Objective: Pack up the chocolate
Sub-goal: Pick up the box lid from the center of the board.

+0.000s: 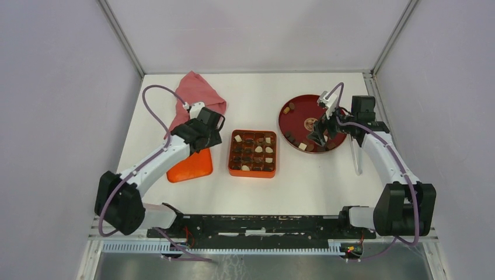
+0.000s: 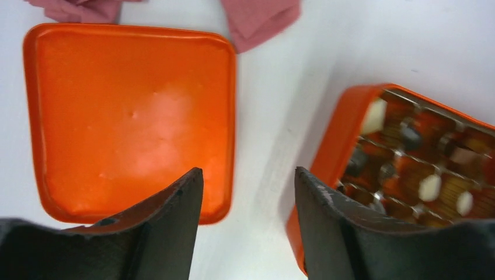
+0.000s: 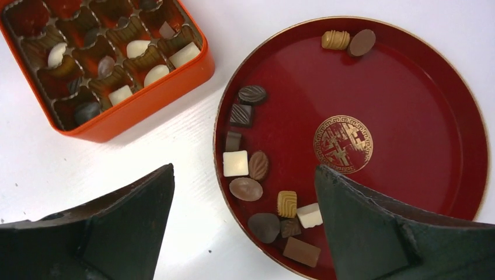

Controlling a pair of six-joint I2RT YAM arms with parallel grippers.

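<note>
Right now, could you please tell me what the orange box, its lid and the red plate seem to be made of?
Orange box: probably painted tin or plastic; thin, glossy wall. Lid: likely the same; smooth with a soft sheen. Red plate: lacquer or plastic; glossy, gold rim and emblem.

Both arms reach forward, left gripper (image 2: 248, 175) partly open and right gripper (image 3: 245, 169) spread wide

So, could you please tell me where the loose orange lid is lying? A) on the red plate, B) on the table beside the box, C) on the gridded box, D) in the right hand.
B: the lid lies flat on the table beside the uncovered box, with the open left hand above the gap between them.
</note>
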